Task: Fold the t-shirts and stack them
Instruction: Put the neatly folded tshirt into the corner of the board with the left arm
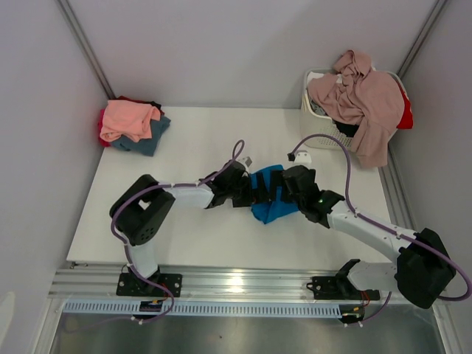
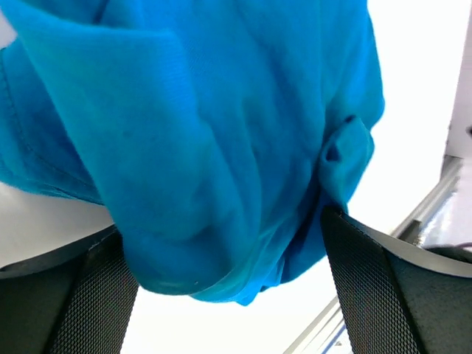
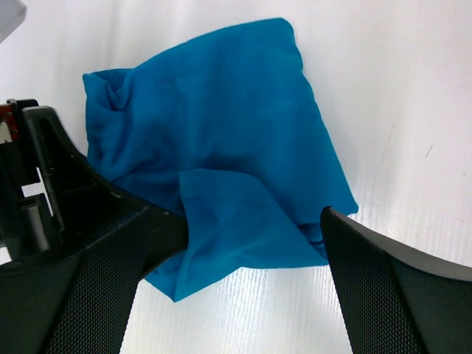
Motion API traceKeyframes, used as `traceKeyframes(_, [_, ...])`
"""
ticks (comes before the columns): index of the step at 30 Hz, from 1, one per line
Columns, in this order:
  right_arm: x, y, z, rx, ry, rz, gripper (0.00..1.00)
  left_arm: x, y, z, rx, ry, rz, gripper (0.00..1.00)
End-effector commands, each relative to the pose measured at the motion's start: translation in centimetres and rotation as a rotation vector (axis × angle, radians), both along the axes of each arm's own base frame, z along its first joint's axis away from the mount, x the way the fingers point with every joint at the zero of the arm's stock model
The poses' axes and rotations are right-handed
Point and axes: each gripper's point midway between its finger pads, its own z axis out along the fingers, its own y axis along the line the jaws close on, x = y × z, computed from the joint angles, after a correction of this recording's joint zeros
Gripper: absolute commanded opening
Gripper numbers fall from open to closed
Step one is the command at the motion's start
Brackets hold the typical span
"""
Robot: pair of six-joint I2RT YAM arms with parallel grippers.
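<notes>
A bright blue t-shirt [image 1: 267, 198] lies bunched in a rough fold at the middle of the white table [image 1: 199, 140]. My left gripper [image 1: 242, 184] is at its left side and my right gripper [image 1: 293, 189] at its right side. In the left wrist view the blue cloth [image 2: 199, 147] bulges between the wide-apart fingers [image 2: 96, 295] of the left gripper [image 2: 225, 243]. In the right wrist view the right gripper [image 3: 254, 221] is open over the near edge of the shirt [image 3: 221, 147]. A stack topped by a salmon pink shirt [image 1: 129, 119] lies at the back left.
Under the salmon shirt lie slate blue-grey [image 1: 147, 136] and red [image 1: 100, 127] shirts. A white slatted basket [image 1: 316, 110] at the back right holds a dusty mauve-pink shirt [image 1: 361, 99] draped over its rim, with red cloth [image 1: 405, 110] behind. Grey walls close in on both sides.
</notes>
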Motion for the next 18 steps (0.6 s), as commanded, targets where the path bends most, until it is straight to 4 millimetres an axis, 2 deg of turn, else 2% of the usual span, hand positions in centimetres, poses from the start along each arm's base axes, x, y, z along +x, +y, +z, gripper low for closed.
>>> traceKeyframes(1, [0.1,-0.2,0.2,0.018,-0.006,-0.010,0.99,-1.9,0.2,-1.3,-0.032,0.063,-0.006,0.99])
traceKeyframes(2, [0.0,-0.2,0.2,0.014,-0.003,-0.007,0.99,-2.5,0.5,-1.7,-0.037,0.075,-0.007,0.99])
traceKeyframes(4, [0.1,-0.5,0.3,0.014,-0.006,-0.011,1.00,-2.2,0.2,-1.0,-0.086,0.064,-0.002,0.99])
traceKeyframes(9, [0.0,-0.9,0.3,0.017,0.000,-0.016,0.99,-3.1,2.0,-2.0,-0.166,0.121,0.050,0.99])
traceKeyframes(12, [0.0,-1.2,0.1,0.018,0.004,-0.024,0.99,-2.6,1.9,-1.2,-0.187,0.082,0.047,0.99])
traceKeyframes(15, [0.2,-2.0,-0.7,0.026,0.028,-0.081,0.99,-2.8,1.4,-0.4,-0.192,0.043,0.028,0.99])
traceKeyframes(18, [0.5,-3.3,-2.2,0.045,0.090,-0.139,0.99,-2.7,1.3,-0.3,-0.170,0.018,0.022,0.99])
